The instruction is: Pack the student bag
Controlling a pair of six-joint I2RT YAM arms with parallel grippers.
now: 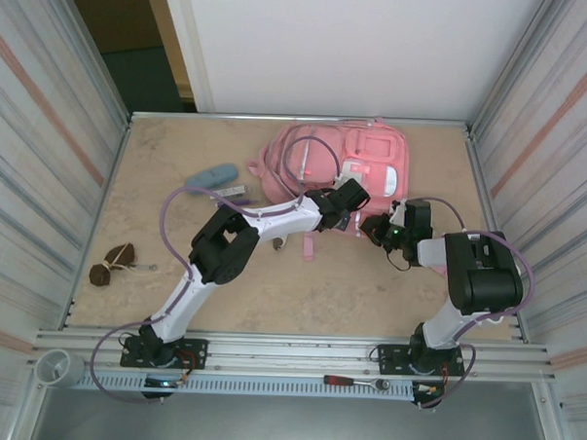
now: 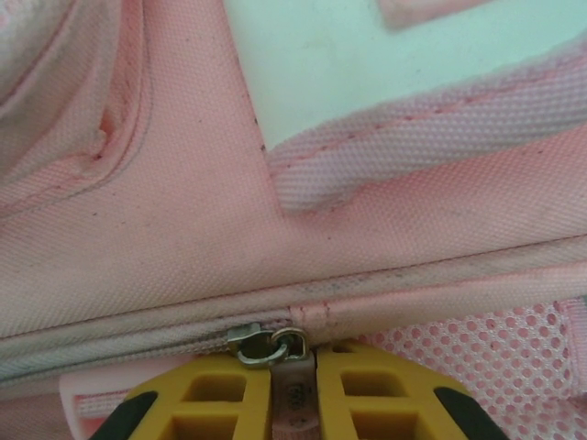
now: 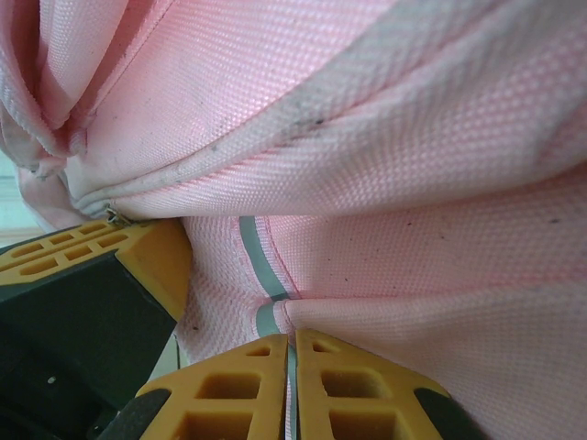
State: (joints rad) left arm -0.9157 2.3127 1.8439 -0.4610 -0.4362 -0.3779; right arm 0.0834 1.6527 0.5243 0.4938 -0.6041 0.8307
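Pinches the small metal zipper pull between the left gripper's jaws, pressed together on it — likely to unzip a pocket. Clamps the right gripper's jaws onto the grey ribbon strip of the large pink fabric backpack — bracing it, probably, far-centre on the beige table.

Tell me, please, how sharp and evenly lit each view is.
Top external: even, soft light, faint shadows under the arms, the student bag clear, side walls splayed by the wide lens. Left wrist: weave and zipper pull crisp, no glare. Right wrist: fabric sharp, the grey strip dull, lower left corner dark.
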